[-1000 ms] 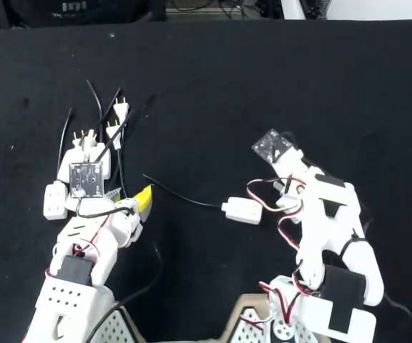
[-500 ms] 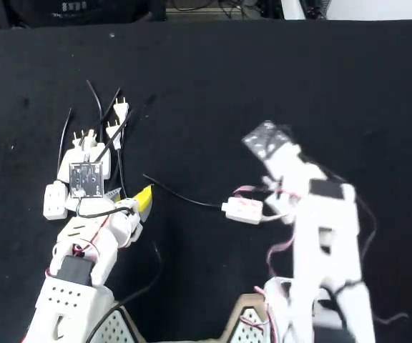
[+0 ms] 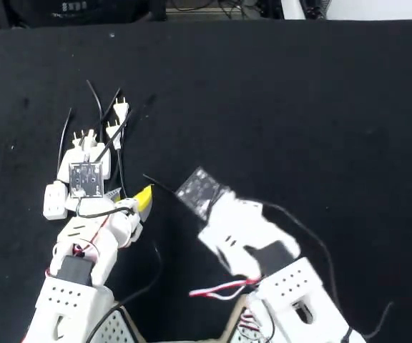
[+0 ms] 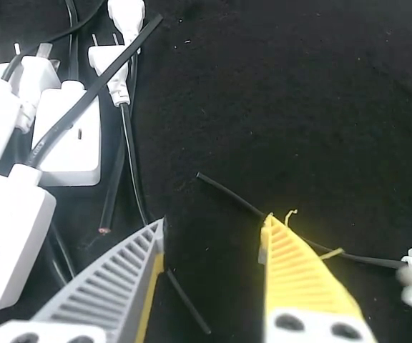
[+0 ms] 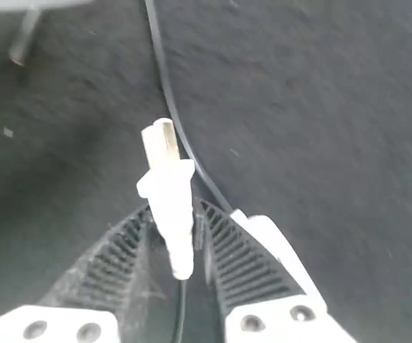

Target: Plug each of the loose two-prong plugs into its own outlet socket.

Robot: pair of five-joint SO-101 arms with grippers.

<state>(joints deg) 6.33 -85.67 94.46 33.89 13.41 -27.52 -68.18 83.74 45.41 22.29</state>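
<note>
White plastic two-prong plug (image 5: 167, 189) | clenched in right gripper (image 5: 172, 218), frame centre | likely light, rigid, slick; best pinched mid-body | left gripper (image 4: 213, 232) released

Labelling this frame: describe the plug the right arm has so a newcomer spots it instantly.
On the black table, go to the right gripper, right of the white outlets. Between its ribbed fingers sits a white two-prong plug, prongs pointing away from the wrist; the other plugs lie loose, this one is gripped.
</note>
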